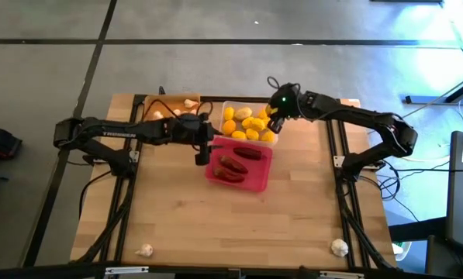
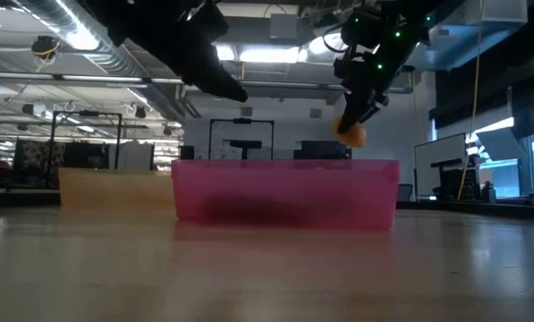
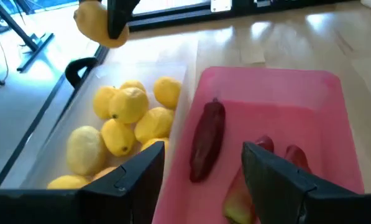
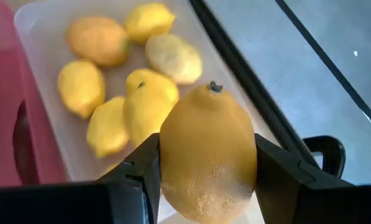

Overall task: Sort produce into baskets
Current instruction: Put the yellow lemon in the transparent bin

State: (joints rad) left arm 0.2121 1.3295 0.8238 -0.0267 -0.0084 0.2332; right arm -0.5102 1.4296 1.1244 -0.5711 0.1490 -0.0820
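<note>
From my station I see the right gripper (image 4: 204, 180) clenched on a yellow-orange oval lemon (image 4: 208, 152), and it holds this fruit in the air above the clear whitish plastic tray (image 1: 229, 106) at the far middle of the wooden table (image 1: 231, 217). In the low view the held lemon hangs higher than the tray walls, not touching anything below. Inside this clear tray lie many other yellow lemons (image 3: 129, 104), close together. The left gripper (image 3: 201, 171) has its fingers apart and holds nothing; it hovers over the left edge of the pink-red rectangular plastic tray (image 1: 258, 180), which stands just beside the clear tray, on its near side. In the pink-red tray lie long dark red chili peppers (image 3: 207, 140). A translucent orange tray (image 1: 165, 103) is at the far left, partly hidden under the left arm, with white garlic-like bulbs (image 1: 190, 102) in it. Two more white bulbs rest on the table, one at the near left corner (image 1: 144, 250) and one at the near right corner (image 1: 339, 247), well apart from all trays.
</note>
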